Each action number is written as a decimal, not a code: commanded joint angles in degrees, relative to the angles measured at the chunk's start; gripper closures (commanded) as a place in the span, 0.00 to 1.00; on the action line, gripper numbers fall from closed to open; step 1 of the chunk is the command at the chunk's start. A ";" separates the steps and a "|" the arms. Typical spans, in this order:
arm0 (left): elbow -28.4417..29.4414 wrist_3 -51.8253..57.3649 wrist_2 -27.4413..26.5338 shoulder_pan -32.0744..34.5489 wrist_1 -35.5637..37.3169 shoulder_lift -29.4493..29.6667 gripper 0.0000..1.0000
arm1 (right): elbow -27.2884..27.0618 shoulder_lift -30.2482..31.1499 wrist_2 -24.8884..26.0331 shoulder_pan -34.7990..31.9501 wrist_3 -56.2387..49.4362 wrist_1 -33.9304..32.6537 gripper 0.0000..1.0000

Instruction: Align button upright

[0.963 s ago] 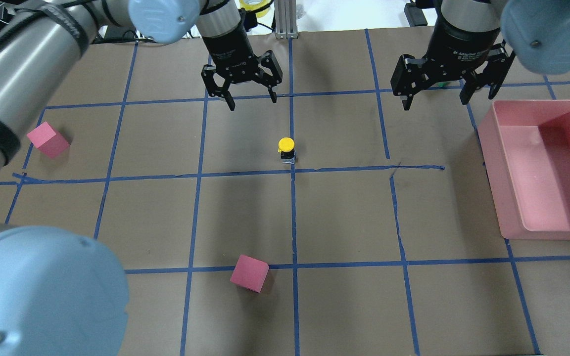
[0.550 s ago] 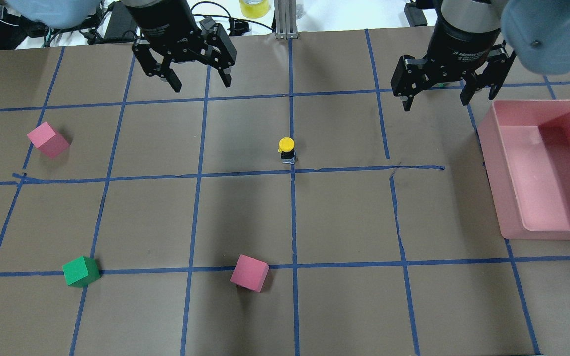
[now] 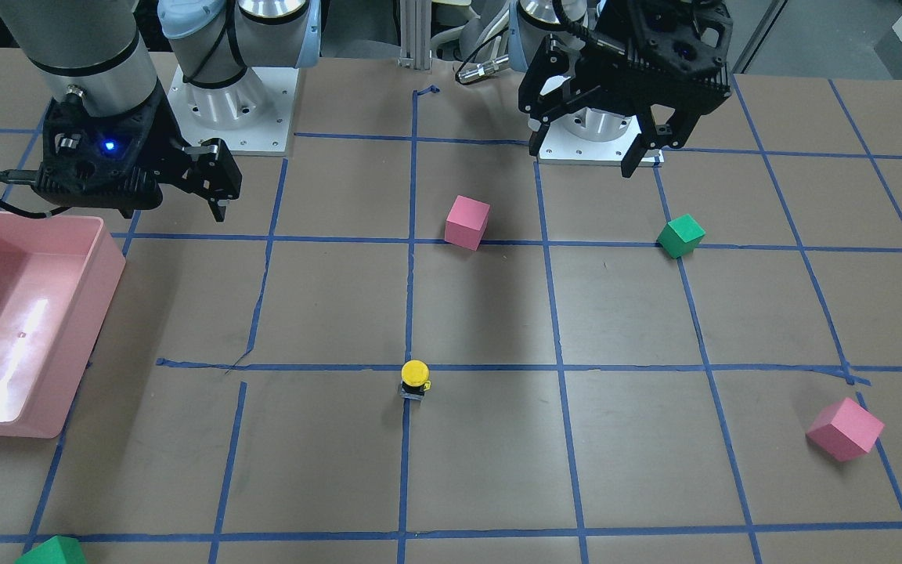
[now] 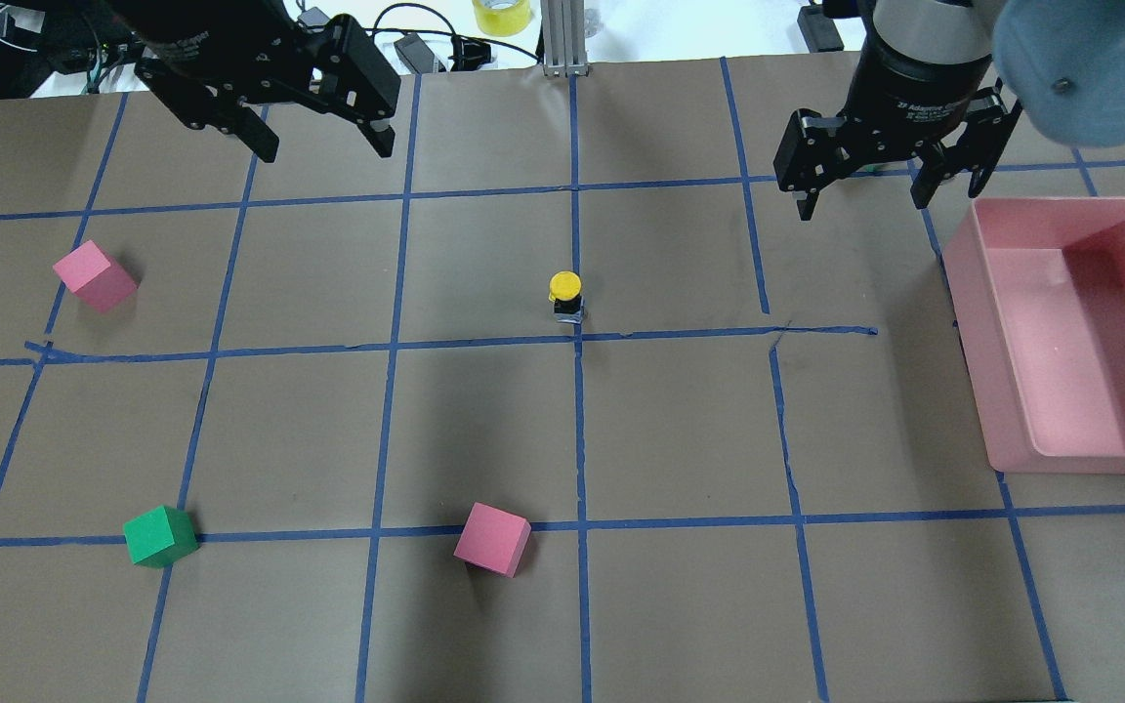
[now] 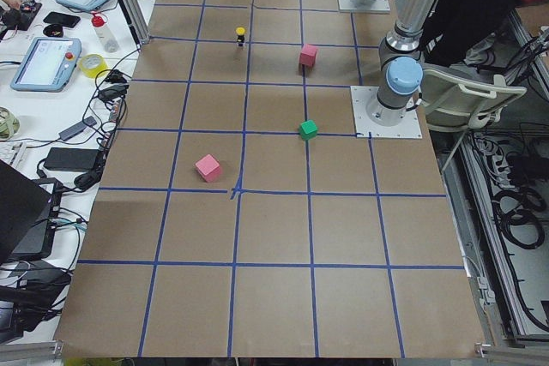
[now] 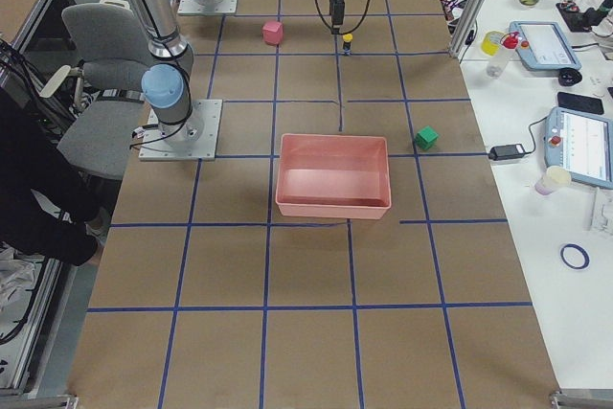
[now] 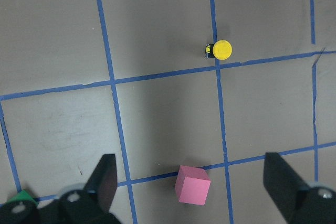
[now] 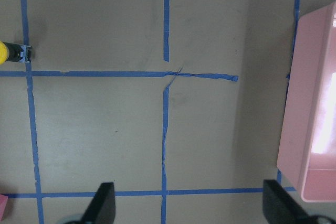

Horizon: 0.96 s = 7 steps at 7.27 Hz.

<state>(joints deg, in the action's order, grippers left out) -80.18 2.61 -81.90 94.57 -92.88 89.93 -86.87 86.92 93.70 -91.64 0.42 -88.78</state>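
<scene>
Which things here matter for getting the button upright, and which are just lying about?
Job: button; left gripper and right gripper, both open, away from it.
Lying about: left pink cube, middle pink cube, green cube, second green cube, pink bin.

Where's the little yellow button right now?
Overhead view: the button stands near the middle of the table on a blue tape line, the nearest pink cube closer to the robot.
</scene>
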 commanded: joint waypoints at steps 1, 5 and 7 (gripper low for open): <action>-9.17 2.66 -0.27 -0.26 7.60 -5.17 0.00 | -0.14 0.00 -0.09 -0.03 0.02 0.10 0.00; -11.67 4.42 -2.03 -1.14 14.57 -6.17 0.00 | -0.14 0.00 -0.01 -0.03 0.02 0.45 0.00; -11.58 4.25 -2.03 -1.57 15.36 -6.08 0.00 | -0.14 0.00 -0.09 -0.03 -0.07 0.45 0.00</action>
<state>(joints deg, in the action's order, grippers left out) -91.82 6.86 -83.88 93.35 -78.00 83.81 -87.01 86.92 93.63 -91.67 0.38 -88.38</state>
